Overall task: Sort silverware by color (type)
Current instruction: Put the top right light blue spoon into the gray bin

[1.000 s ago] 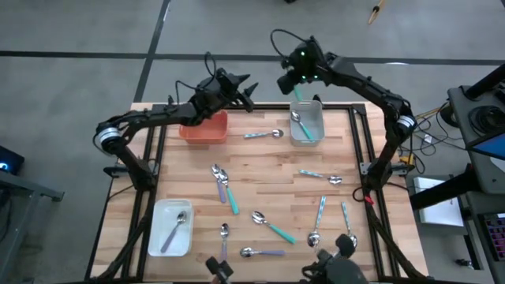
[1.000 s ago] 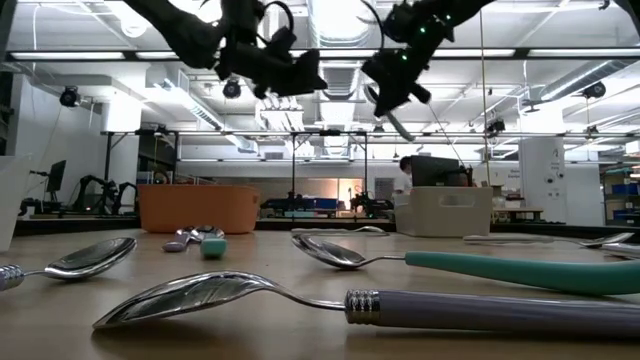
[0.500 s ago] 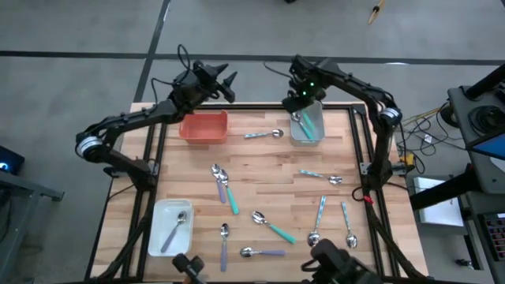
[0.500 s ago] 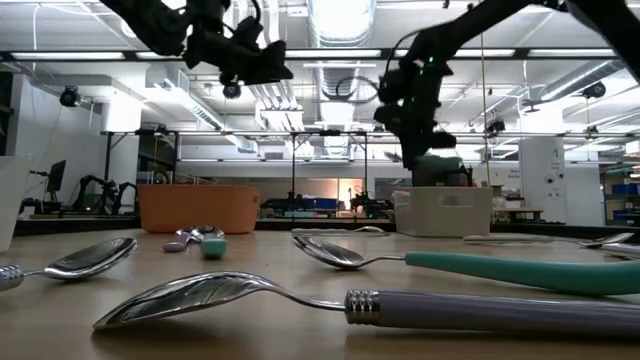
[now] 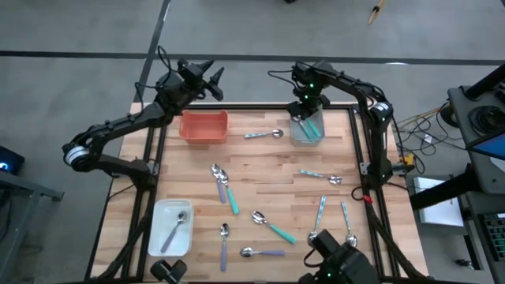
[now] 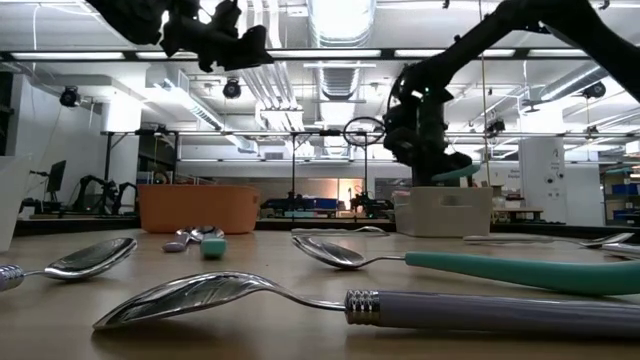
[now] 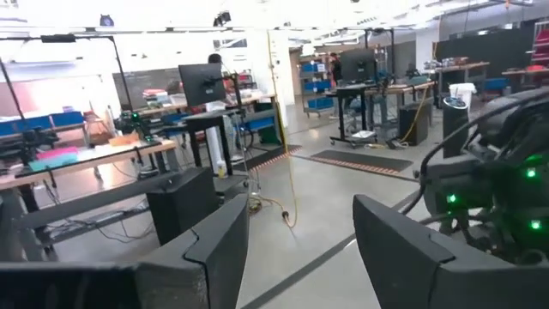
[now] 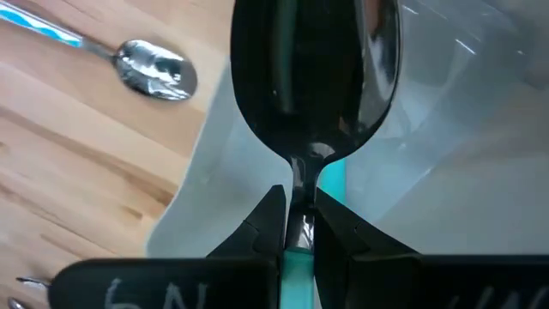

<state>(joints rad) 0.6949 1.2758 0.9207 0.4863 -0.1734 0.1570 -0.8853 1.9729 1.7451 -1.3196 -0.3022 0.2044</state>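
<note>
In the right wrist view we see the right gripper (image 8: 298,225) closed on the neck of a teal-handled spoon (image 8: 313,77), whose dark bowl fills much of the picture and hides part of the grey tray (image 8: 480,197) beneath it; only a small part of the teal handle shows between the fingers. From above, this gripper (image 5: 306,113) hangs over the grey tray (image 5: 318,139) at the far edge of the table (image 5: 260,170), and the arm covers part of the tray, so we cannot count the spoons inside. The left gripper (image 5: 207,79) stays off the table beyond the orange tray (image 5: 204,126), with its fingers wide apart and nothing between them; its wrist view shows the room and part of the other arm. The other spoons lie spread on the wood: one with a pale blue handle (image 5: 263,134) between the two far trays, a lavender one (image 5: 218,183) and a teal one (image 5: 230,193) side by side in the middle, and several more near the front edge. One spoon (image 5: 177,229) rests in the white tray (image 5: 157,237). In the low view a lavender spoon (image 6: 330,300) lies very close to the camera and blocks much of the table.
</note>
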